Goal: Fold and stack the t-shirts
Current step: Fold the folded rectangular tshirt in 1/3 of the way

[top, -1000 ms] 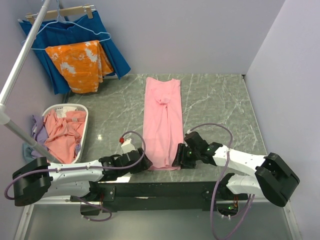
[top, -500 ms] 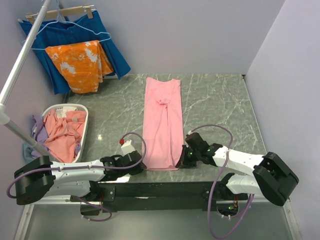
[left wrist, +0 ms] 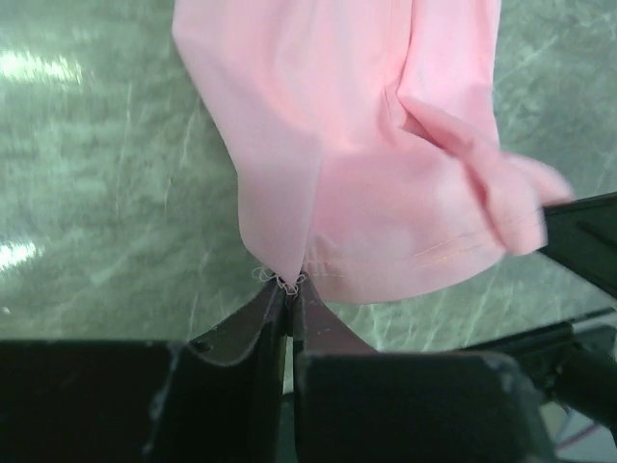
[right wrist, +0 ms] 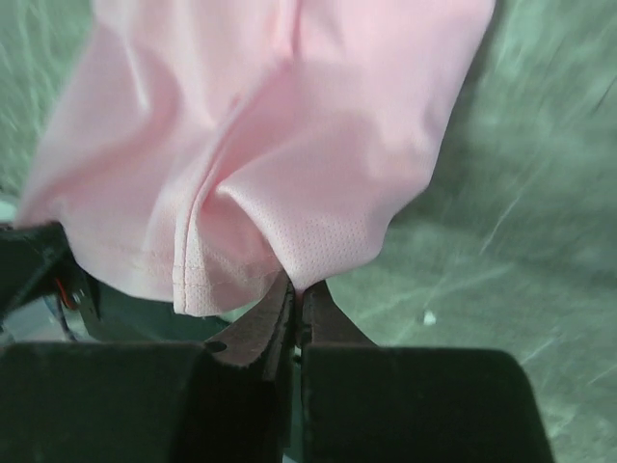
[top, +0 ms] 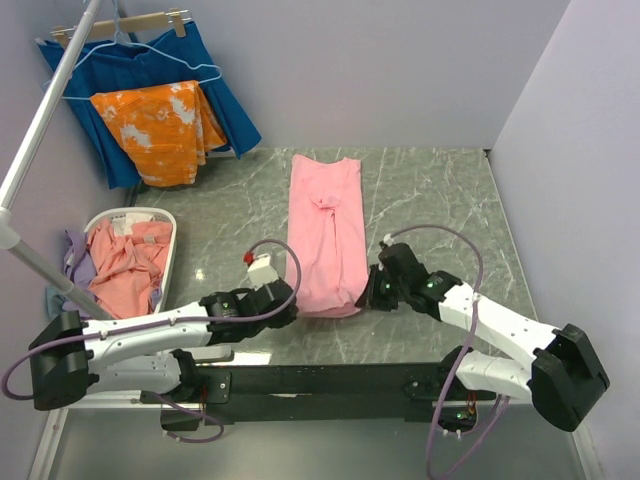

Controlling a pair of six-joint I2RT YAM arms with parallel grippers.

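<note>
A light pink t-shirt (top: 325, 235) lies folded into a long strip on the green marble table, collar end far, hem end near. My left gripper (top: 293, 303) is shut on the hem's near left corner (left wrist: 286, 273). On the hem's near right corner (right wrist: 299, 275) my right gripper (top: 362, 297) is shut. Both corners are lifted, and the near end (top: 330, 300) curls up off the table. More t-shirts, salmon-pink (top: 125, 265) and lilac (top: 75, 250), lie crumpled in a white basket (top: 172, 243) at the left.
An orange cloth with white blotches (top: 160, 130) and a dark blue pleated cloth (top: 225, 100) hang on a rack at the back left. A metal pole (top: 45, 120) slants across the left side. Lilac walls close the back and right.
Both grippers closed on the hem's near corners, then lifted them and moved away from the table's near edge. The shirt's near end now curls up and sits farther in.
</note>
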